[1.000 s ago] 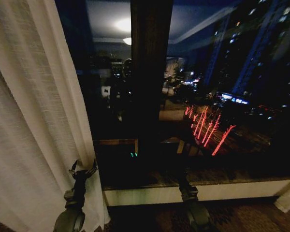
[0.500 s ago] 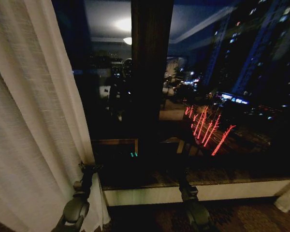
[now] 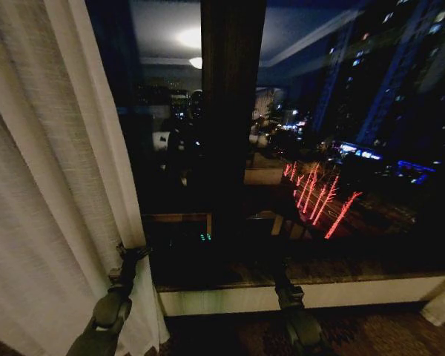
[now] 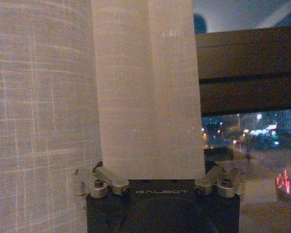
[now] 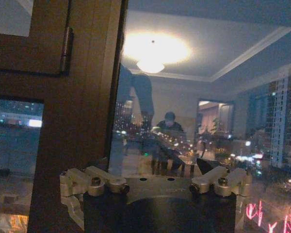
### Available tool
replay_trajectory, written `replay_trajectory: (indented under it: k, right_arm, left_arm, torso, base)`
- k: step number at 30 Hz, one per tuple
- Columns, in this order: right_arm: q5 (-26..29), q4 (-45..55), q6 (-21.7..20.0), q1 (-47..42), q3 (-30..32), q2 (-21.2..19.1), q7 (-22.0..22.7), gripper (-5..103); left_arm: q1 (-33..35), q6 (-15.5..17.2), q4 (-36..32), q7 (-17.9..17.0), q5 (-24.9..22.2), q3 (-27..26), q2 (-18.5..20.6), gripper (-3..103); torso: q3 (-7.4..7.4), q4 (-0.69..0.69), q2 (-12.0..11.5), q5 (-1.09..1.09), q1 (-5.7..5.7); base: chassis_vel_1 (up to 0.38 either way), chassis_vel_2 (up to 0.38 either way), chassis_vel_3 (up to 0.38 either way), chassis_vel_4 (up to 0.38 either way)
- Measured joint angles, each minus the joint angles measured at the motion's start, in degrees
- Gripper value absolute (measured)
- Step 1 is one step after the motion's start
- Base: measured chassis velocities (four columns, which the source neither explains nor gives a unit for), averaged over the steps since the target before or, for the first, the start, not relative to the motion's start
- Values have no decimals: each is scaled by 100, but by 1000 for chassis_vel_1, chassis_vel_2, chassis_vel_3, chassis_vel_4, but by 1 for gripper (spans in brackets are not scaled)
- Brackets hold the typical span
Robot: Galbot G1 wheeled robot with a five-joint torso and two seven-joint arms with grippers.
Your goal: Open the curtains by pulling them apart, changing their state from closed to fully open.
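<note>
Curtain (image 3: 44, 193): sheer off-white panel, softly pleated, gathered along the left side of the head view from the top edge down toward the floor. Its inner edge runs down beside the dark window glass (image 3: 170, 148). In the left wrist view the same fabric (image 4: 43, 111) covers most of the frame, with one fold (image 4: 148, 92) hanging straight down into the claw.

Second curtain (image 3: 443, 304): a small pale bit of fabric at the lower right corner, by the end of the sill.

Left gripper (image 3: 130, 256): low on the left, at the curtain's inner edge, just above sill level. In the left wrist view (image 4: 157, 177) the fold drops between the spread finger bases; whether the fingertips are pressed onto the cloth cannot be told, since the fabric hides them.

Right gripper (image 3: 282, 278): low in the centre, in front of the sill, dark against the glass, well apart from either curtain. In the right wrist view (image 5: 160, 182) it faces the frame and the pane; the fingers are open.

Window frame (image 3: 230, 111): wide dark upright post in the middle, brown wood in the right wrist view (image 5: 72, 121).

Sill (image 3: 297, 293): pale ledge across the bottom of the window.

Glass: shows night city lights, red light streaks (image 3: 319, 196) and a reflected ceiling lamp (image 3: 189, 37).
</note>
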Motion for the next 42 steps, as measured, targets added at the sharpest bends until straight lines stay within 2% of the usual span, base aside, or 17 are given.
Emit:
replay_trajectory:
  k: [1,2,5,8,10,14,16,17,19,23,25,26,27,42]
  right_arm:
    - [0,0,0,0,0,0,0,100]
    - [0,0,0,0,0,0,0,100]
    - [0,0,0,0,0,0,0,100]
    - [0,0,0,0,0,0,0,100]
    - [0,0,0,0,0,0,0,100]
    - [0,0,0,0,0,0,0,100]
    - [0,0,0,0,0,0,0,100]
    - [0,0,0,0,0,0,0,100]
    - [0,0,0,0,0,0,0,100]
    - [0,0,0,0,0,0,0,100]
    - [0,0,0,0,0,0,0,100]
    - [0,0,0,0,0,0,0,100]
    - [0,0,0,0,0,0,0,100]
    - [0,0,0,0,1,0,0,100]
  left_arm:
    - [0,0,0,0,0,0,0,93]
    - [-30,-47,26,42,-39,-6,0,82]
    - [-38,-69,37,66,-81,-11,-2,77]
    - [-38,-147,90,68,-110,-23,-16,61]
    - [-38,-167,102,68,-113,-26,-17,61]
    - [-37,-217,117,68,-145,-57,-19,39]
    - [-37,-221,116,68,-154,-61,-20,39]
    - [-32,-222,115,67,-167,-70,-26,28]
    - [-25,-223,113,67,-171,-77,-31,28]
    - [-2,-180,88,34,-270,-102,-51,6]
    - [-2,-171,85,28,-286,-104,-52,6]
    - [-1,-150,74,-7,-345,-117,-54,1]
    - [-2,-141,68,-25,-376,-128,-54,0]
    - [-4,-132,53,-39,-387,-144,-40,0]
  torso:
    - [0,0,0,0,0]
    - [0,0,0,0,0]
    - [0,0,0,0,0]
    - [0,0,0,0,0]
    - [0,0,0,0,0]
    - [0,0,0,0,0]
    - [0,0,0,0,0]
    - [0,0,0,0,0]
    - [0,0,0,0,0]
    - [0,0,0,0,0]
    - [0,0,0,0,0]
    - [0,0,0,0,0]
    - [0,0,0,0,0]
    - [0,-1,0,1,0]
  base:
    - [0,0,0,0]
    - [0,0,0,0]
    - [0,0,0,0]
    - [0,0,0,0]
    - [0,0,0,0]
    - [0,0,0,0]
    - [0,0,0,0]
    - [0,0,0,0]
    - [0,0,0,0]
    - [0,0,0,0]
    - [0,0,0,0]
    - [0,0,0,0]
    - [0,0,0,0]
    - [28,27,-22,-24]
